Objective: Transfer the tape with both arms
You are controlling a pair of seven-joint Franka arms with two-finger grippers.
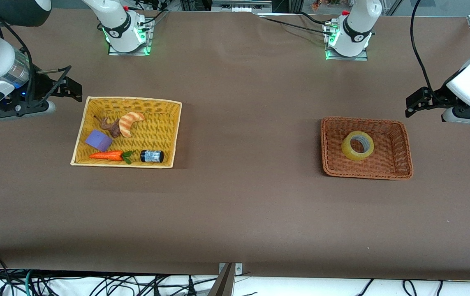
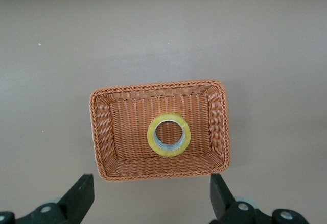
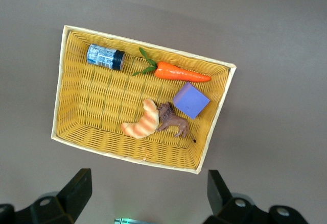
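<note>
The tape (image 1: 357,145) is a yellowish ring with a grey core. It lies flat in the middle of a brown wicker basket (image 1: 399,172) toward the left arm's end of the table. In the left wrist view the tape (image 2: 168,134) sits well clear of my left gripper (image 2: 152,198). That left gripper (image 1: 415,102) hangs open and empty over bare table beside the brown basket (image 2: 158,84). My right gripper (image 1: 70,84) hangs open and empty over the table at the right arm's end, beside a yellow basket (image 1: 79,135). Its fingers (image 3: 76,193) hold nothing.
The yellow basket (image 3: 59,91) holds a dark jar with a blue-white label (image 3: 104,56), a toy carrot (image 3: 181,73), a purple block (image 3: 191,100), a croissant (image 3: 140,124) and a brown toy animal (image 3: 173,123). Brown tabletop (image 1: 243,135) lies between the two baskets.
</note>
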